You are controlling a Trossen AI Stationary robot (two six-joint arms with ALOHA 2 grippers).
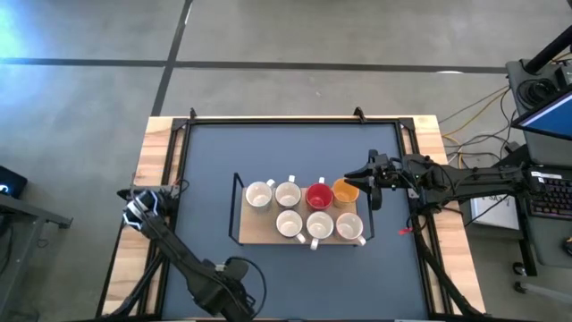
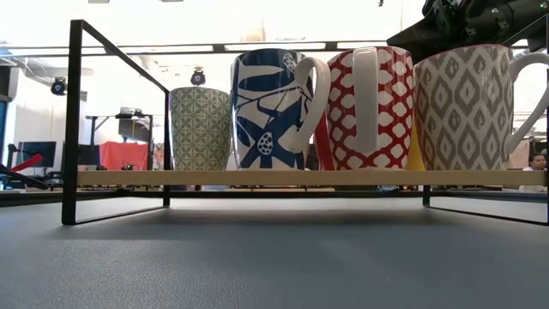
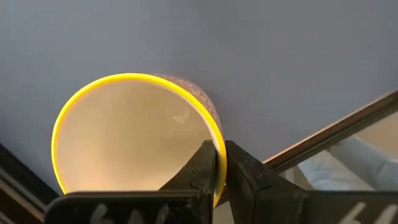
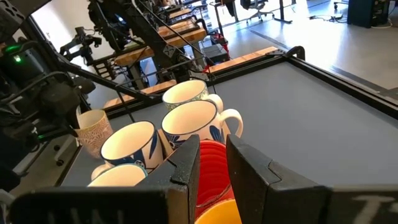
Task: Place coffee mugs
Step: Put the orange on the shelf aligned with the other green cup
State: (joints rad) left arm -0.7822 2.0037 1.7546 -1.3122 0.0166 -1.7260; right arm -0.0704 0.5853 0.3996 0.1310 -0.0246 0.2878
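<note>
Seven mugs stand on the wooden board (image 1: 255, 234) of a black wire rack in the table's middle. The far row holds two white mugs, the red mug (image 1: 319, 196) and the orange mug (image 1: 345, 191); three white mugs (image 1: 318, 224) make the near row. My right gripper (image 1: 368, 182) (image 4: 211, 146) is open just above the orange mug's rim (image 4: 217, 214) on its right side; I cannot tell whether it touches. My left gripper (image 1: 143, 207) (image 3: 219, 149) is at the table's near edge, shut on a cream patterned mug (image 3: 137, 137) (image 4: 93, 130) with a yellow rim. My left gripper pinches the cream mug's wall at the rim (image 3: 217, 134), with one finger (image 3: 202, 168) inside the mug and the other outside. The fingers come from above, pointing down into the mouth. I cannot tell whether the mug's base rests on the table.
A black rail (image 1: 295, 119) frames the dark mat, with wooden borders (image 1: 152, 152) outside it. The rack's wire frame (image 2: 75, 120) rises above the board. Bare mat lies to the rack's left, far and near sides. Cables and equipment (image 1: 536, 179) sit beyond the right edge.
</note>
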